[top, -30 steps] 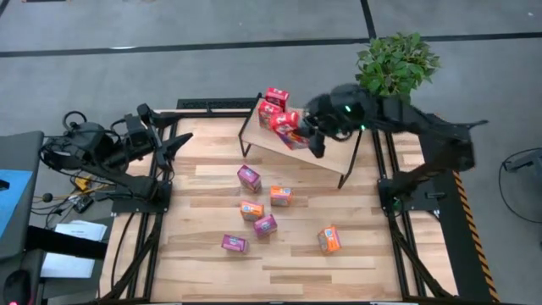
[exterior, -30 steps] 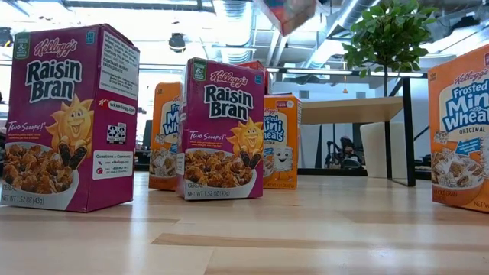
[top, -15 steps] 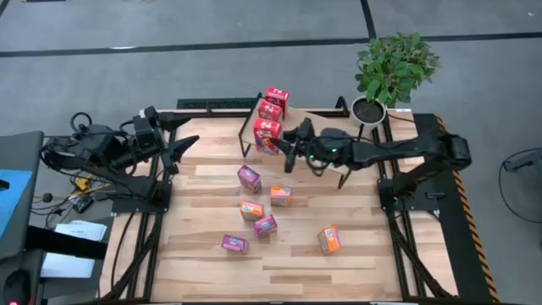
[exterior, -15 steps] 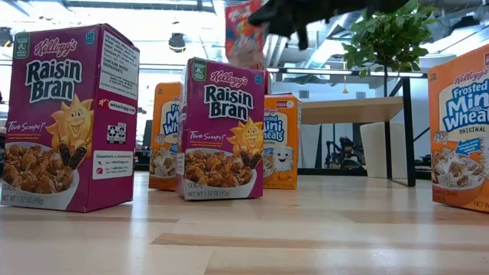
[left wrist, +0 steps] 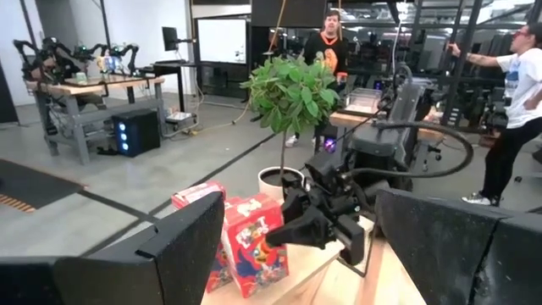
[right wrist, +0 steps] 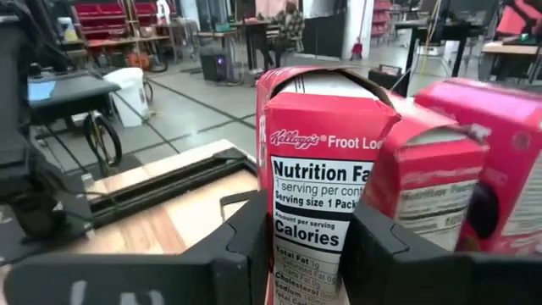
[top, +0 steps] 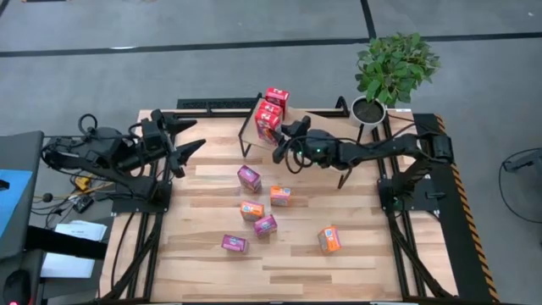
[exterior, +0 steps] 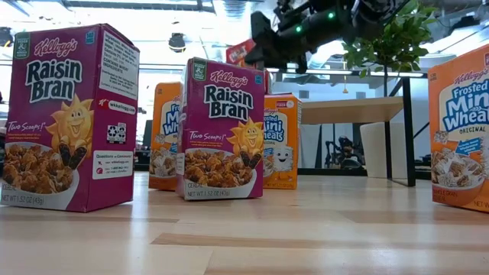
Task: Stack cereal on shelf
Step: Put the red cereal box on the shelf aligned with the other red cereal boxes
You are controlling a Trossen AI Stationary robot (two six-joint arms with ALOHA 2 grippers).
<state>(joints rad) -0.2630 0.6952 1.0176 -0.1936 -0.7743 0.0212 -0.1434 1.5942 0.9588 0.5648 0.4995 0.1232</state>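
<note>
My right gripper (top: 282,140) reaches over the shelf (top: 326,151), a light board on black wire legs at the table's far side. It is shut on a red cereal box (top: 268,125) at the shelf's left end. Two more red boxes (top: 275,100) stand just beyond that box on the board. Several purple and orange boxes (top: 265,225) stand on the tabletop. My left gripper (top: 188,137) hovers open at the table's left edge, holding nothing. My right gripper pinches the red box between its two fingers (right wrist: 246,241), one on each broad face, low down; the narrow nutrition side (right wrist: 315,195) faces the wrist. The fingers come level from the table's right. The box stands upright, its base apparently on the shelf board (left wrist: 318,275).
A potted plant (top: 394,66) stands off the shelf's far right corner. On the table are purple boxes (top: 248,178), (top: 235,243) and orange ones (top: 280,196), (top: 329,240). People stand in the room beyond.
My right gripper has swung from above the middle of the shelf toward its left end and come down, carrying the red box. The box has gone from tilted in the air to upright beside the other red boxes. My left gripper has edged toward the table's right.
</note>
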